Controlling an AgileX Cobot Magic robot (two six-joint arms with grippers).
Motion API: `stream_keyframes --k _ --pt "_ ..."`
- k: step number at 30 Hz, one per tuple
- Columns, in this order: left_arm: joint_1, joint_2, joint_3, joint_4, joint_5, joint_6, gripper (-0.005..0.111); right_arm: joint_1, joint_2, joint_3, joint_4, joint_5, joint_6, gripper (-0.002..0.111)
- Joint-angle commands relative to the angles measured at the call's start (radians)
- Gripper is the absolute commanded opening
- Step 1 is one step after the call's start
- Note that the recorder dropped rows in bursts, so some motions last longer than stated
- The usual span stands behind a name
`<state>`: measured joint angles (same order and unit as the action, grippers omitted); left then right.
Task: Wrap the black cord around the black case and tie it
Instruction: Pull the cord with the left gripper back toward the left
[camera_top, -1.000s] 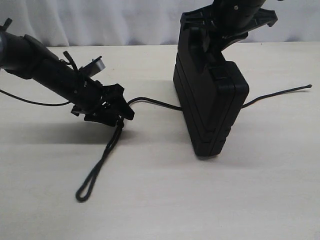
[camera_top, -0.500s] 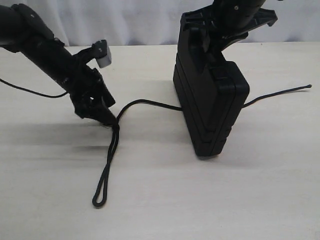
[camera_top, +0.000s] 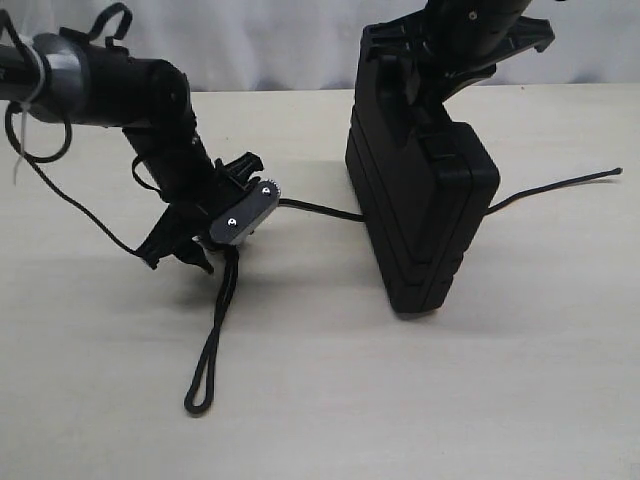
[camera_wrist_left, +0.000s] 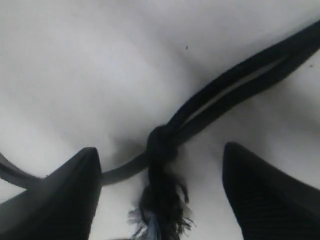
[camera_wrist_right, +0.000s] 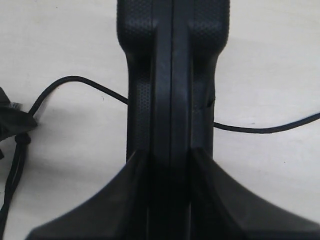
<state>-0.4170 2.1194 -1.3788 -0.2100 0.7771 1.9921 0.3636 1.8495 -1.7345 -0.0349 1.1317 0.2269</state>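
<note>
On the left, the left gripper (camera_wrist_left: 160, 165) hangs low over the pale table (camera_top: 500, 400) with its jaws spread apart, the frayed knot (camera_wrist_left: 159, 145) of the black cord (camera_top: 215, 330) lying between the fingertips (camera_wrist_left: 65, 200); they seem not to touch it, though the close view is blurred. From the knot a narrow loop trails toward the near edge of the table, while a single strand runs right to the black case (camera_top: 430, 220). The case stands upright on its edge, and the right gripper (camera_wrist_right: 169, 155) is clamped onto its top from both sides. The cord reappears beyond the case and lies on the table far right.
</note>
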Motion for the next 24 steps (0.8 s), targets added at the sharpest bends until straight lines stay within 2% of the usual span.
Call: stream_keyframes --k 1,2,5,10,16,20,24 --pt "-0.014 0.043 -0.007 0.014 -0.037 0.003 0.062 -0.001 0.011 0.003 -0.003 0.038 -0.023 0.004" --pt "-0.014 0.048 -0.007 0.014 -0.037 0.003 0.059 -0.001 0.011 0.003 -0.003 0.038 -0.025 0.004" --pt "-0.014 0.055 -0.007 0.016 -0.021 -0.009 0.04 -0.001 0.011 0.003 -0.003 0.042 -0.032 0.004" --pt "-0.014 0.055 -0.007 -0.02 0.044 -0.121 0.0 -0.001 0.011 0.003 -0.003 0.042 -0.032 0.004" --pt "-0.014 0.054 -0.007 -0.175 0.051 -0.317 0.0 -0.001 0.011 0.003 -0.003 0.042 -0.038 0.004" --pt "-0.012 0.015 -0.007 -0.195 0.037 -0.472 0.0 -0.001 0.011 0.003 -0.003 0.044 -0.038 0.004" --pt "0.025 -0.048 -0.007 -0.254 0.021 -0.55 0.0 -0.001 0.011 0.003 -0.003 0.044 -0.038 0.004"
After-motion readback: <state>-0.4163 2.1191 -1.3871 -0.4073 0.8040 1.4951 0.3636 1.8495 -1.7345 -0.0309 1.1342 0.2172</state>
